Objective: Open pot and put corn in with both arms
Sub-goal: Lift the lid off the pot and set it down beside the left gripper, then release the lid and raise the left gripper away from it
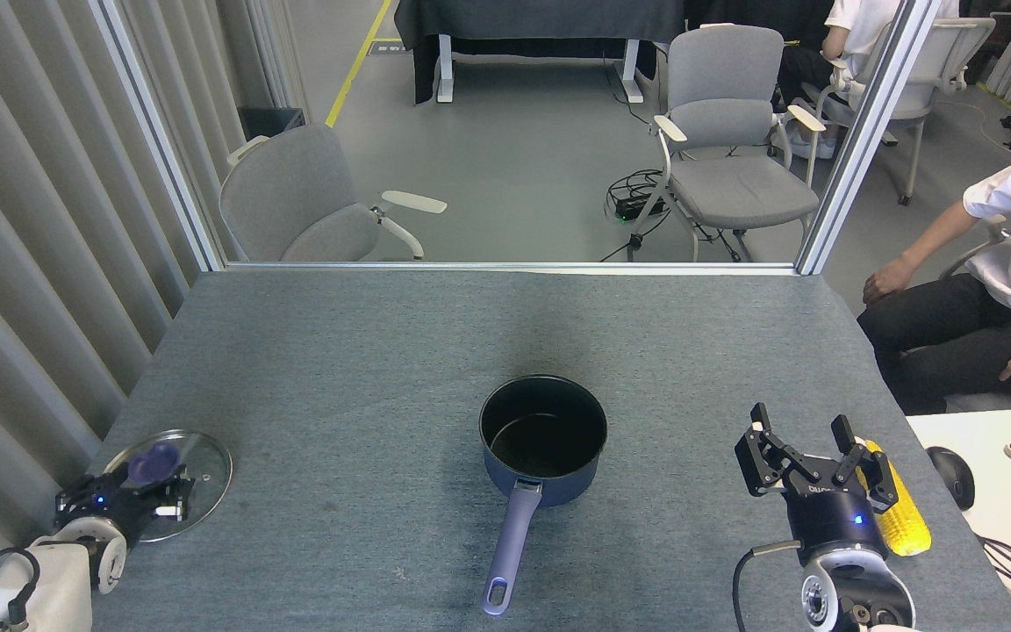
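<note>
The pot (543, 436) sits uncovered on the grey table (435, 342), midway between the side edges and nearer the front edge than the far one. Its lavender handle (510, 549) points back toward us, which leaves the black, empty interior open from above and from either side.

Nearest us, at the front right corner, our right gripper (808, 452) hangs with its fingers spread wide and nothing between them. The corn (896, 509) lies on the table just beside it, on the outer side, close to the right edge and running roughly front to back. The gripper partly hides it, so we cannot tell whether a finger touches it. We judge that this arm is posed beside the cob so that it can close on it next, but the jaws do not straddle it yet.

At the front left corner, our left gripper (132, 500) is at the glass lid (174, 478), near its lavender knob (150, 458). It is small and dark in the head view, so we cannot tell whether it grips the lid or is open. The lid is well apart from the pot, by the left edge, presumably parked there so that it leaves the pot clear.

Opening looks done; the corn is not yet in.

Beyond the far edge stand grey chairs (716, 149), and a seated person (988, 290) is to the right.
</note>
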`<move>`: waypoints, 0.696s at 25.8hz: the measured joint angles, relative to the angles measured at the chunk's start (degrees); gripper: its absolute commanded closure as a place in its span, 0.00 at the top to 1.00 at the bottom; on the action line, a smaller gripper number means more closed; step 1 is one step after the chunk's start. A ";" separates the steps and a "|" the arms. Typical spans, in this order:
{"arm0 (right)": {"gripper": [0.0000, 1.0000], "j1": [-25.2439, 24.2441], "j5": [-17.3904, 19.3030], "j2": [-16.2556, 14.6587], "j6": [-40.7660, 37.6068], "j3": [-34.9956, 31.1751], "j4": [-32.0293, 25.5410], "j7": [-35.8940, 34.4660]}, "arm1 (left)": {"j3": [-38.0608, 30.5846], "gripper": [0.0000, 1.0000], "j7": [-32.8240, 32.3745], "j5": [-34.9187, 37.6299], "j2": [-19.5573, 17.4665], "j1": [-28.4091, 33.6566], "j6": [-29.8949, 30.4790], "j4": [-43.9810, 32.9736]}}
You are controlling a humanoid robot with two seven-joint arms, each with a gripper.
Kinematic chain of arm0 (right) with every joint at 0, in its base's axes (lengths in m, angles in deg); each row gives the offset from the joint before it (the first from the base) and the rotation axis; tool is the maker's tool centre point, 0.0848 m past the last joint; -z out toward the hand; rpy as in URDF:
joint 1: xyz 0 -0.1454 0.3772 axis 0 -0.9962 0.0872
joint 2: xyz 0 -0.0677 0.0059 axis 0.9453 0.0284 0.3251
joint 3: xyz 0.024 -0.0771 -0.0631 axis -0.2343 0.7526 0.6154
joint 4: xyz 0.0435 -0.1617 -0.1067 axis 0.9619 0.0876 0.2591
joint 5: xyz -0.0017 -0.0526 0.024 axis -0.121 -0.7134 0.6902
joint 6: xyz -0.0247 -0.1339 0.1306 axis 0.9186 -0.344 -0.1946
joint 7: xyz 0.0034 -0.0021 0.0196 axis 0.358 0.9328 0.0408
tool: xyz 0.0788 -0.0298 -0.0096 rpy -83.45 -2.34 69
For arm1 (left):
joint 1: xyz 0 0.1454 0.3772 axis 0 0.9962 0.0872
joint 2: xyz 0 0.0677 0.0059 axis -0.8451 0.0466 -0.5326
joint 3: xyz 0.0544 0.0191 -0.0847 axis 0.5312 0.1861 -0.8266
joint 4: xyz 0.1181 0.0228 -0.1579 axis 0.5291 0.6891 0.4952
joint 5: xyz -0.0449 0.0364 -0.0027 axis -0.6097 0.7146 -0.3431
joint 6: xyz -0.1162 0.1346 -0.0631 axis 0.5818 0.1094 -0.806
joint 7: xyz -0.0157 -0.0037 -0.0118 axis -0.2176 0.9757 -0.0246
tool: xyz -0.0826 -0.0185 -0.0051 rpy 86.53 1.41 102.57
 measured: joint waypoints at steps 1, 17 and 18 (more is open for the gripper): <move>1.00 0.00 0.00 -0.01 0.00 0.01 -0.01 0.03 | -0.01 0.98 0.12 -0.01 0.01 0.38 0.47 -0.93; 1.00 -0.03 0.00 -0.02 0.00 0.00 0.05 0.07 | -7.77 0.99 9.81 -0.61 1.19 11.87 2.21 -35.38; 1.00 -0.03 0.00 -0.03 0.00 0.00 0.05 0.07 | -7.80 0.99 11.27 -0.63 2.30 12.84 2.23 -37.88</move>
